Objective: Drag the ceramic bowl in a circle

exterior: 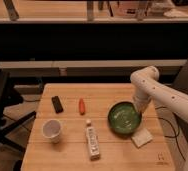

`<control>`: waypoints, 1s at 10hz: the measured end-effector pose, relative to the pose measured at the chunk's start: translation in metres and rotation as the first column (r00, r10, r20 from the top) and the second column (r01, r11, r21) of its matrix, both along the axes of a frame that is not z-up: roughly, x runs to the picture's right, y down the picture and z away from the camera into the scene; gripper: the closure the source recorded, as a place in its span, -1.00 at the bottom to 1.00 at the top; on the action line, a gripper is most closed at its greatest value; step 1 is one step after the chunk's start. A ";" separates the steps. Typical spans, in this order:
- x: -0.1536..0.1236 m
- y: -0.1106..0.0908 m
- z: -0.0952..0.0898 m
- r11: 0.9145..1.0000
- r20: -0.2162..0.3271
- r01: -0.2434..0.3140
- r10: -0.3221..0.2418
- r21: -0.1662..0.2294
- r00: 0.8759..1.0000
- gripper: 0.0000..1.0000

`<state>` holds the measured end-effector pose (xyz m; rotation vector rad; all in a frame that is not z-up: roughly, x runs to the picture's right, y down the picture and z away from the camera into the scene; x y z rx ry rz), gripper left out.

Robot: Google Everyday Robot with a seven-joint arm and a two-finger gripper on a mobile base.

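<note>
Nearest you on the worktop point(67, 155) lies a white tube point(92, 143), with a white cup point(52, 129) to its left and a pale sponge point(142, 137) to its right, just beside the bowl. The ceramic bowl point(124, 118) sits right of centre, well apart from the cup and tube, which gives you room to sweep it round. Further back lie an orange carrot-like piece point(82, 105) and a small dark block point(57, 104). Your end effector point(139, 107) reaches down at the bowl's far right rim, probably placed there to push or hook the rim for dragging; you cannot tell whether it is clenched or released. Watch the sponge on the near side.
</note>
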<state>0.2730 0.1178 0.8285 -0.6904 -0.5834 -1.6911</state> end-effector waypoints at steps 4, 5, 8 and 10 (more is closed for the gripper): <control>-0.021 -0.002 0.004 0.999 0.010 0.028 -0.028 -0.018 1.000 1.00; -0.029 0.005 -0.002 0.998 0.034 0.065 -0.065 -0.019 0.997 1.00; -0.052 -0.003 0.004 0.995 0.060 0.099 -0.098 -0.013 0.993 1.00; -0.054 0.000 0.002 0.991 0.071 0.133 -0.132 -0.018 0.989 1.00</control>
